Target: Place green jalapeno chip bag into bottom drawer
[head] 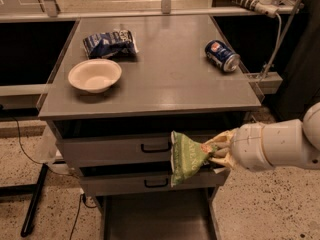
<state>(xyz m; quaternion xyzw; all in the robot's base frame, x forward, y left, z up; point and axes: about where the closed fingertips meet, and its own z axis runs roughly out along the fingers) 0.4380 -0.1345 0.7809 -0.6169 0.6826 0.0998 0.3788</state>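
Observation:
The green jalapeno chip bag [184, 157] hangs in the air in front of the two upper drawers, right of their black handles. My gripper [216, 153] is shut on the bag's right edge, at the end of my white arm [275, 145] coming in from the right. The bottom drawer [155, 219] is pulled open below the bag, its flat grey floor showing at the frame's bottom edge. The bag is above the drawer, not in it.
On the grey cabinet top [170, 79] lie a white bowl [95, 75], a blue-and-white snack bag [109, 42] and a blue soda can [222, 55] on its side. Two shut drawers with black handles [155, 147] sit under the top. A black stand leg [32, 204] is at lower left.

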